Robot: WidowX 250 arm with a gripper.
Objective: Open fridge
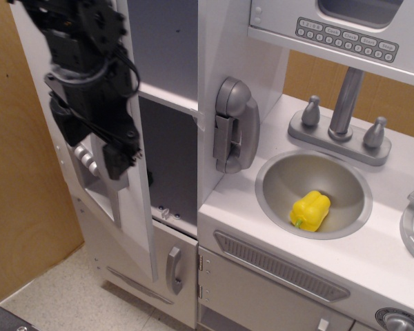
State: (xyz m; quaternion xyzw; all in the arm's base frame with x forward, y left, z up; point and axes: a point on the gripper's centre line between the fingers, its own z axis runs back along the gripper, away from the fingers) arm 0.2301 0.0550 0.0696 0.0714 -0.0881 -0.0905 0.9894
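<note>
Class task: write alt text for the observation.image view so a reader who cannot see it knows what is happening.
A black robot gripper is at the handle of a silver-grey toy fridge whose large door is swung open, showing a white shelf inside. To the right, a yellow toy pepper lies in the play kitchen's round sink, below a grey faucet.

One fridge (167,131), one sink (279,176), one yellow pepper (310,210), one toy phone (234,124).

**Black arm, cables showing**

All matte black here: a chunky, blocky arm (83,62) built in stacked segments. Thin black cables (127,69) loop along its 3 o'clock side. The gripper (117,155) at 6 o'clock narrows to dark fingers.
</note>
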